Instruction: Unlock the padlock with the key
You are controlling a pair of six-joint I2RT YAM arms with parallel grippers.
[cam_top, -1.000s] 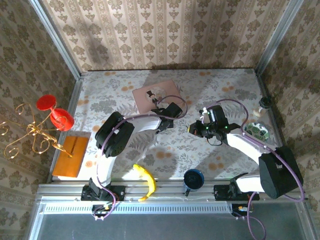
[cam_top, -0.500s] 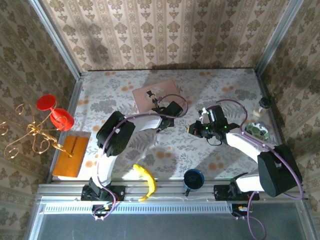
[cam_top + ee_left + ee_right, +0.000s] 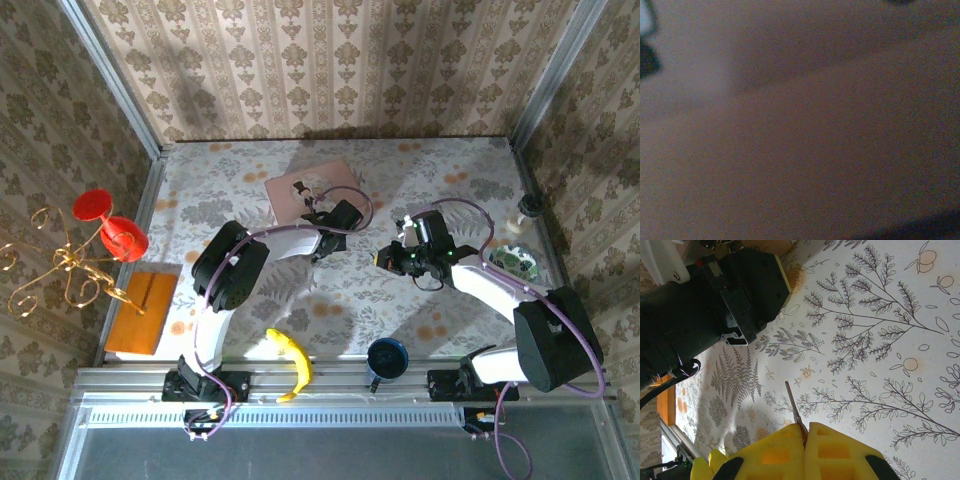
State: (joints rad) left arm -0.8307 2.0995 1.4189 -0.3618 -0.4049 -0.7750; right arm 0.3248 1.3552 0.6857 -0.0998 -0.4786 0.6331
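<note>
Top cam: left claw (image 3: 320, 210) down at the pink box (image 3: 335, 172); can't tell if it's apart or together; padlock too small to pick out, prob by that box. Left wrist cam: too blurred to read. Right wrist cam: right claw (image 3: 805, 432) clamped on the key (image 3: 794, 411), blade poking out; thin, stiff, slick metal, so I'd pinch the head firm; padlock prob hard, light; hold its body, keyhole free.

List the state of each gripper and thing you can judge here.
right gripper: shut on key
key: pinched between the pads, blade sticking out
left gripper: at box, jaws unreadable
box: lying flat
mug: upright
banana: unpeeled, lying flat
</note>
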